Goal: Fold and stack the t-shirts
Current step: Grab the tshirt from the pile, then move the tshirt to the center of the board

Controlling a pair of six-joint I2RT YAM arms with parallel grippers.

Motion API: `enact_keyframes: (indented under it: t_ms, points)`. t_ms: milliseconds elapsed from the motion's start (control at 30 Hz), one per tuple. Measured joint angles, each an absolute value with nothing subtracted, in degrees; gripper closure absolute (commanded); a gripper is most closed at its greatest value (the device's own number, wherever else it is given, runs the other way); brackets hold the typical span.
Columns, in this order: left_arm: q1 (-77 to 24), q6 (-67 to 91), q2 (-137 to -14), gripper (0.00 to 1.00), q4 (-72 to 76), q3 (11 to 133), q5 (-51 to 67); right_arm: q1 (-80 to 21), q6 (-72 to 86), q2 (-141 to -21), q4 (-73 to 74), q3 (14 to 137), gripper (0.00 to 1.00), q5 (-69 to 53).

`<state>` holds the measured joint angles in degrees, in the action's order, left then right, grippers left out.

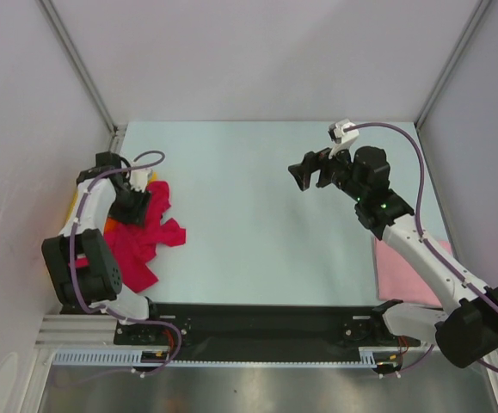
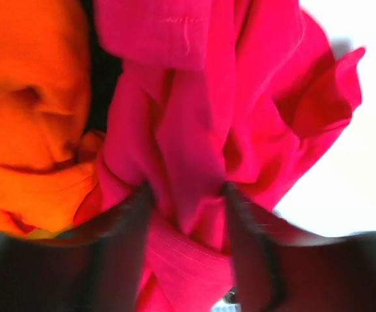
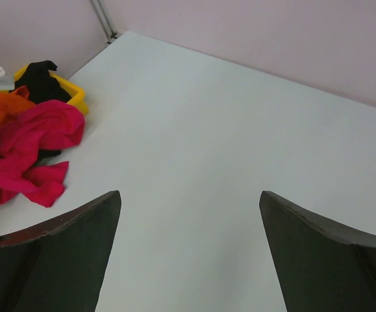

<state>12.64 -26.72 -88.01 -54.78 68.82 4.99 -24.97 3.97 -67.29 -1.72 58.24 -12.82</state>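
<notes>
Pale counter (image 1: 257, 198) holds the crimson t-shirt (image 1: 150, 237) bunched at its left edge, left claw (image 2: 188, 192) closing on it; right claw (image 3: 189, 195) hangs released. Next: drag it centre, spread flat.

I'm looking at a pale blue-white counter (image 1: 257, 215) boxed in by 3 plain lilac-grey walls: the far wall (image 1: 257, 52), the left wall (image 1: 16, 129) and the right wall (image 1: 489, 103). 2 grey metal struts (image 1: 76, 60) slant down to the counter's far corners. Along its near edge runs a black base plate (image 1: 266, 323), then a slotted pale rail (image 1: 257, 360), then a brushed metal sheet (image 1: 274, 391). The light is soft and even, the shadows faint.
</notes>
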Motion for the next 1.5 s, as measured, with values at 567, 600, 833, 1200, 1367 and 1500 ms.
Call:
enact_keyframes:
  t_ms: [567,600,833,1200,1367,1500]
  points:
    - [10.7,-23.8,-83.1,1.00,-62.5,100.6,13.3,-25.1,4.3,-67.2,-0.3,58.6,0.04,-11.2]
    - [9.4,-23.0,-82.5,1.00,-62.2,105.6,14.4,-25.1,4.5,-67.2,-0.3,58.9,0.03,-11.2]
    - [-11.6,-20.7,-83.2,1.00,-58.3,130.5,27.2,-25.0,6.9,-67.3,0.6,66.1,0.02,-10.8]
    - [-21.1,-17.8,-91.9,1.00,-56.1,125.7,33.1,-17.9,11.2,-66.8,8.0,68.2,0.18,-11.2]
    - [-18.3,-14.6,-92.7,0.99,-49.1,110.2,29.6,-17.8,10.0,-68.2,13.6,66.3,0.31,-8.9]
    - [-14.5,-13.5,-96.5,0.98,-44.2,100.8,26.6,-18.2,9.9,-74.0,19.0,66.0,0.31,-6.0]
